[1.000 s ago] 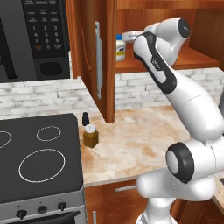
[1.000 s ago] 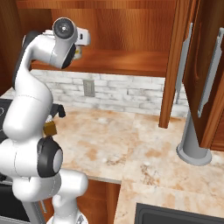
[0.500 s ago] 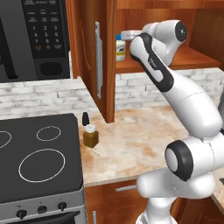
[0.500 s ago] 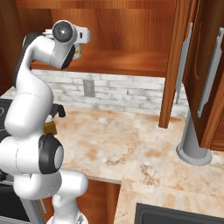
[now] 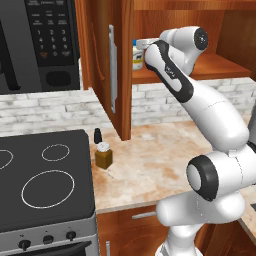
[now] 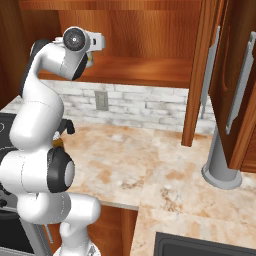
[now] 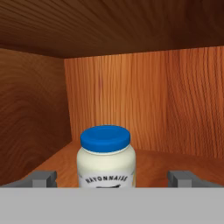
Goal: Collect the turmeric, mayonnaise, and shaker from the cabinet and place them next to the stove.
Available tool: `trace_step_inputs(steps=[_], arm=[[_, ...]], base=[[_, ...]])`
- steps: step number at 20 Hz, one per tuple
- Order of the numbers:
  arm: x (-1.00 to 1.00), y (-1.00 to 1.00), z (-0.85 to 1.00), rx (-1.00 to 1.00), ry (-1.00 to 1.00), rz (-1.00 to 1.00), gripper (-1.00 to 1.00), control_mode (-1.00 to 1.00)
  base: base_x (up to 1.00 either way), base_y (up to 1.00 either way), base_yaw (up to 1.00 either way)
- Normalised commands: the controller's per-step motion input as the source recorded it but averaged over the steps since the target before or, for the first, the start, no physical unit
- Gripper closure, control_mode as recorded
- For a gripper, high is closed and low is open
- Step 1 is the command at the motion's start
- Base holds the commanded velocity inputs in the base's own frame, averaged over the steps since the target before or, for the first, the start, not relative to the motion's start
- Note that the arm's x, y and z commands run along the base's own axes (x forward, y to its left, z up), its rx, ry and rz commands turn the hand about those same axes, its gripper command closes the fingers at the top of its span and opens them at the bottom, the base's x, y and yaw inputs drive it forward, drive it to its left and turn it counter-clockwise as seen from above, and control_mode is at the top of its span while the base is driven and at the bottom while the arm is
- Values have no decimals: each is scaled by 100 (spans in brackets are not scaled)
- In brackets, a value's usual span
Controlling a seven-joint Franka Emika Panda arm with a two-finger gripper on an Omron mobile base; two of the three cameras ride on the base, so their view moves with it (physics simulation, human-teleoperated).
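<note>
The mayonnaise [image 7: 106, 155], a white jar with a blue lid, stands on the shelf of the open wooden cabinet [image 5: 220, 67]. My gripper [image 7: 113, 179] is open, and the jar stands just ahead of it, between the lines of its widely spread fingertips [image 7: 43, 178]. From the left base view the gripper [image 5: 142, 45] reaches into the cabinet right beside the mayonnaise [image 5: 136, 56]. On the counter, the brown turmeric [image 5: 104, 155] with its pale lid and the small black shaker [image 5: 98, 135] stand close together next to the stove [image 5: 40, 180].
The cabinet door [image 5: 102, 60] with its long silver handle hangs open left of the arm. A black microwave [image 5: 40, 40] is mounted above the stove. At the right stand a grey post [image 6: 222, 165] on the counter and further wooden doors [image 6: 240, 85].
The hand has eased a little to the left, deeper into the cabinet and closer to the mayonnaise. Turmeric and shaker have stayed put.
</note>
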Motion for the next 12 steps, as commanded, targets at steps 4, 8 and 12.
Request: trace_step_inputs(steps=[4, 8, 12], arm=[[10, 0, 0, 0, 0, 0, -100, -100], [8, 1, 0, 0, 0, 0, -100, -100], [13, 7, 0, 0, 0, 0, -100, -100]], base=[[0, 0, 0], [0, 0, 0], [0, 0, 0]])
